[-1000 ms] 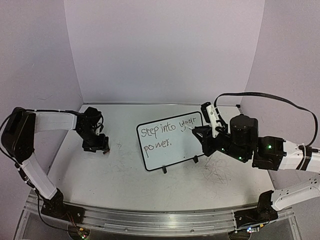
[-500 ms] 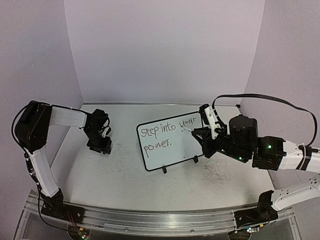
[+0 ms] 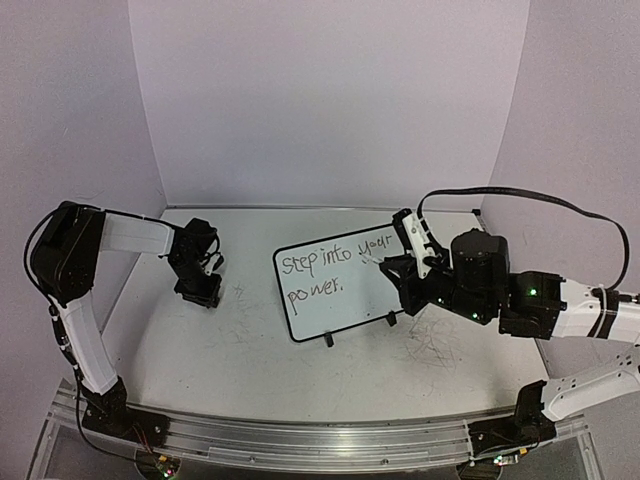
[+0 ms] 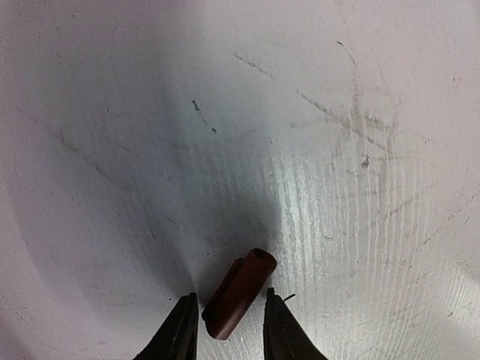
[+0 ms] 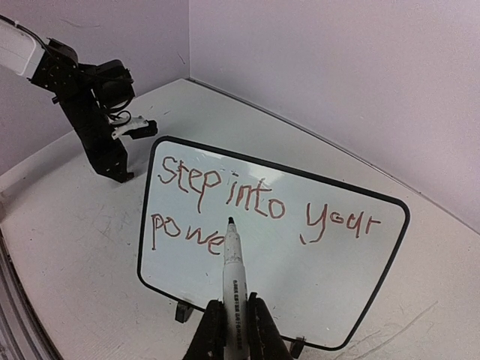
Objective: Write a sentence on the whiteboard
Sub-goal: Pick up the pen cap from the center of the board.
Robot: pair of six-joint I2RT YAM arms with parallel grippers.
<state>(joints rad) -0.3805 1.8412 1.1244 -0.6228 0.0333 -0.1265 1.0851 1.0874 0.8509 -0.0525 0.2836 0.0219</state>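
My right pincer (image 5: 234,306) is pinching the marker (image 5: 232,266), tip toward the whiteboard (image 5: 337,292). My left pincer (image 4: 229,296) straddles a dark red cap (image 4: 246,281) on the bench (image 4: 360,150), can't tell if it's gripped.

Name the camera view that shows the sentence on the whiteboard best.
Right wrist: the sentence reads large on the whiteboard, though the marker hides the last word's end. Top external shows it small yet readable. Left wrist shows none of it.
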